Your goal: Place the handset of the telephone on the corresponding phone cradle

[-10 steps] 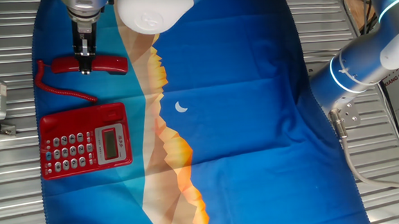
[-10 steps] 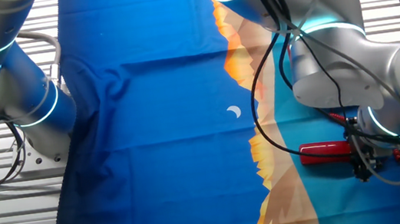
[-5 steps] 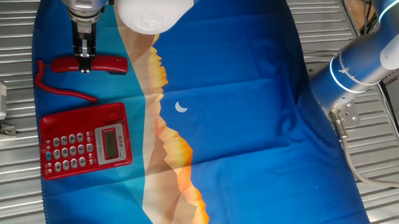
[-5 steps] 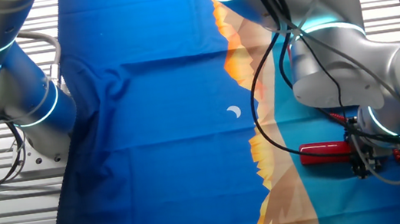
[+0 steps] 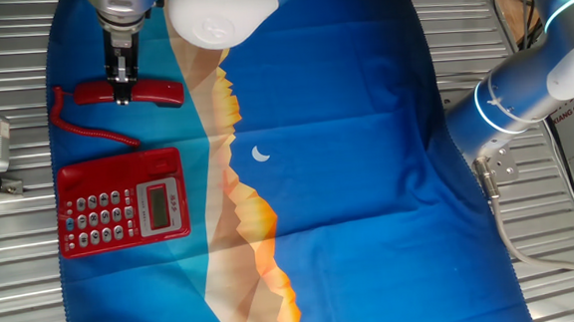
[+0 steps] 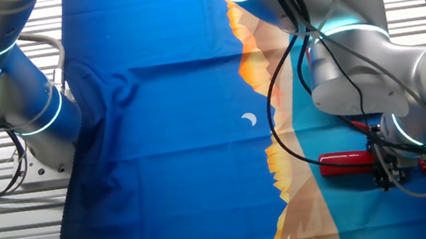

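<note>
The pincer [image 5: 121,95] is coming straight down from above onto the handset [image 5: 128,93], and its two fingers are standing across the middle of the narrow red bar, so it is looking clenched on the handset; the fingertips themselves are too small to judge with certainty. The handset is lying on the blue cloth [image 5: 347,157] that is covering the worktop [image 5: 16,297], with its long axis running left to right in the view that is showing the whole telephone [image 5: 125,203]. The phone cradle [image 5: 120,165] is the strip along the edge of the red base that is facing the handset, and it is also running left to right, almost parallel to the handset. So the move is, in my judgement, a short carry toward the base without much turning. Between the two, only the thin red cord [image 5: 90,130] is curving over the cloth, and it could be catching under the handset. In the other fixed view the handset [image 6: 349,163] is partly hidden behind the arm and its black cables [image 6: 296,59], and the base is not showing there. A second arm [image 5: 522,87] is standing well apart.
</note>
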Motion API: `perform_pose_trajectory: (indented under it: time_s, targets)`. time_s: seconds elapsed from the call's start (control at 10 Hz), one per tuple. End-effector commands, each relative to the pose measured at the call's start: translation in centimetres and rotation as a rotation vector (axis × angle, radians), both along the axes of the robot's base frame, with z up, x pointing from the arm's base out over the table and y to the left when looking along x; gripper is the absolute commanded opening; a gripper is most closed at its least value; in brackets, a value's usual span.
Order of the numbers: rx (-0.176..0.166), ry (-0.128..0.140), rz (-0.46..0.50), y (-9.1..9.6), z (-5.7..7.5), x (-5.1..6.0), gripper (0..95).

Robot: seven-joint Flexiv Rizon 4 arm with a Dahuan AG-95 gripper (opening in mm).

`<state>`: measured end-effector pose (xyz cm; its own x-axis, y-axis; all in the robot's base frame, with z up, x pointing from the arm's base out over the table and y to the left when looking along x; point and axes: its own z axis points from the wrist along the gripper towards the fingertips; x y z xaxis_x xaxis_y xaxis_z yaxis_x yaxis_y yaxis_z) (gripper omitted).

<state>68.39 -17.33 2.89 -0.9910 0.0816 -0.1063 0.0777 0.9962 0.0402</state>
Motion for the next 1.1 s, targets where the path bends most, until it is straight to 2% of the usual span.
perform_pose_trajectory:
  time_s: [0.1,1.1]
  targets:
    - [0.001,0.001,-0.011,0.0,0.02,0.0,57.0]
    - [0.006,0.002,-0.025,-0.01,0.01,0.03,57.0]
